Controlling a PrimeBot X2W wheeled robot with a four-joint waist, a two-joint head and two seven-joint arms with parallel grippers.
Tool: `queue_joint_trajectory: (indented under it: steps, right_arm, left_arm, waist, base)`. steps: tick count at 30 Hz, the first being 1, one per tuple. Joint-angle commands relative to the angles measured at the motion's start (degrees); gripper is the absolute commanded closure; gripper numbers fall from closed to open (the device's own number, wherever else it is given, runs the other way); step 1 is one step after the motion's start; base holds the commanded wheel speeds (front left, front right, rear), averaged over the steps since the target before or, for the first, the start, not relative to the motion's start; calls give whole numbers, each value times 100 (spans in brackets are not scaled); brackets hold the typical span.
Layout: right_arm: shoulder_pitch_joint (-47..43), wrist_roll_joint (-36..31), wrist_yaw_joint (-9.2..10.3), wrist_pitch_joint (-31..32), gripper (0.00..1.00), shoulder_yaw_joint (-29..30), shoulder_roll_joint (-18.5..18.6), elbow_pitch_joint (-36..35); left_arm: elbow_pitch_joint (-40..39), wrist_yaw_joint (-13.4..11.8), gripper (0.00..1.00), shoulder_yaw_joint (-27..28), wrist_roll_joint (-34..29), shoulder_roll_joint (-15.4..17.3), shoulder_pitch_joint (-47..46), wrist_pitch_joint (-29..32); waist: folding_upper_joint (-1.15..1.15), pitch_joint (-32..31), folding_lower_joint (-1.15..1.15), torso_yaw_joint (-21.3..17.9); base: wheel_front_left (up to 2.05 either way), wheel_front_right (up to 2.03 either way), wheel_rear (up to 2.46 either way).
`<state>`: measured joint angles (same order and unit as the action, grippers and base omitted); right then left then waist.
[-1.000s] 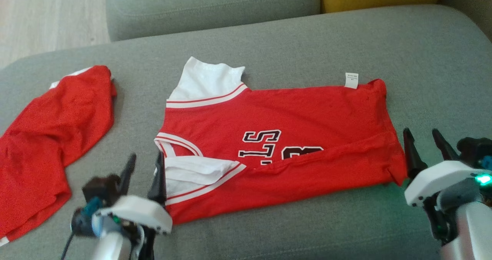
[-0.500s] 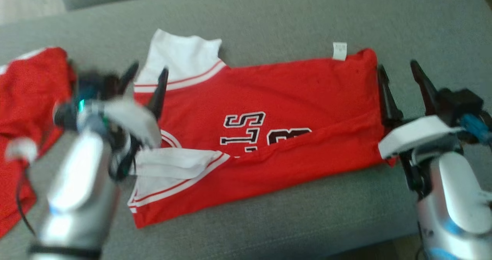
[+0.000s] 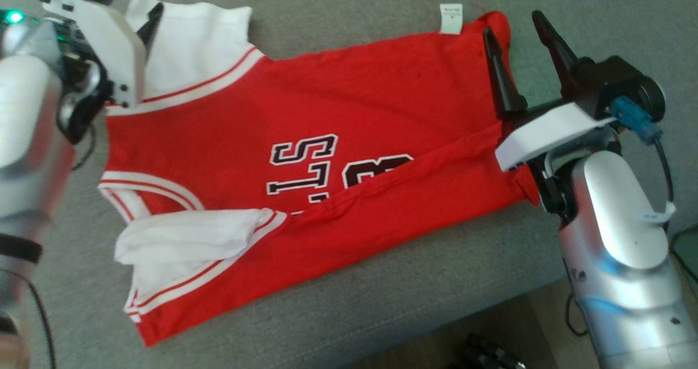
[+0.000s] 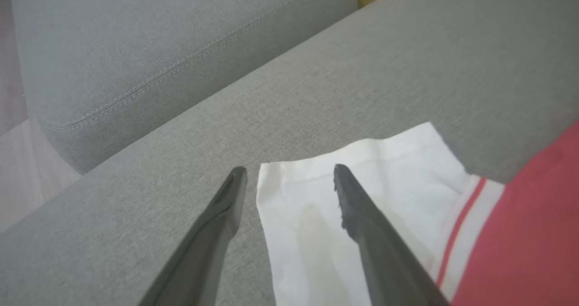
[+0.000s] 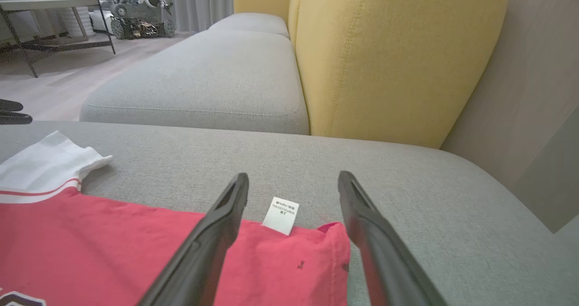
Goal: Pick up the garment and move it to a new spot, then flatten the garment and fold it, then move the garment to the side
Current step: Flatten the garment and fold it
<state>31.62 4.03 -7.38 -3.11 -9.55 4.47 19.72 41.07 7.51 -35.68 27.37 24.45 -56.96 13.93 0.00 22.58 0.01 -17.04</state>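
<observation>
The garment [image 3: 327,102] is a red jersey with white sleeves and black lettering. It lies flat on the grey sofa seat [image 3: 338,314], its near long edge folded up over the lettering. My left gripper [image 3: 128,9] is open over the far white sleeve [image 4: 362,184], and that sleeve's corner lies between its fingers [image 4: 289,170]. My right gripper [image 3: 512,23] is open at the garment's far right corner. That red corner with the white label [image 5: 281,215] lies between the right gripper [image 5: 294,176] fingers. Neither gripper holds anything.
A second grey seat [image 5: 203,80] and a yellow cushion [image 5: 384,57] stand beyond the garment. A grey bolster [image 4: 135,48] lies past the left gripper. The seat's front edge drops to wooden floor [image 3: 545,314]. A table [image 5: 54,7] stands far off.
Both arms have reached forward from the garment's near edge to its far edge, staying open. The head camera has tilted down and shifted, so the red cloth at the left has left the picture.
</observation>
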Motion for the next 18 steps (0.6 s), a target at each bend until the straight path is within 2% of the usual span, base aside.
queue_joint_trajectory:
  steps: [1,5,13,14,15,18]
  right_arm:
    - [168,39,-11,-65,0,-131,-49,-135]
    - [324,76,-11,-116,0,-227,-82,-97]
    - [459,92,-11,-176,0,-320,-123,-12]
    - [476,94,-11,-175,0,-313,-126,9]
    - [494,94,-11,-167,0,-291,-128,35]
    - [535,80,-11,-139,0,-222,-127,93]
  left_arm:
    - [-40,-3,0,29,-36,338,-411,13]
    - [378,-3,0,-478,-311,526,-741,-88]
    - [1124,-3,0,-941,-184,418,-1076,-247]
    - [1152,-3,59,-1004,-62,376,-1072,-229]
    - [1156,-3,100,-1063,76,339,-1072,-216]
    - [1123,-3,100,-1168,302,295,-1112,-255]
  waist:
    - [0,191,-1,-176]
    - [0,335,-1,-286]
    - [0,472,-1,-393]
    - [0,475,-1,-390]
    - [0,475,-1,-378]
    - [0,470,-1,-319]
  base:
    - [0,0,0]
    - [0,0,0]
    - [0,0,0]
    - [0,0,0]
    - [0,0,0]
    - [0,0,0]
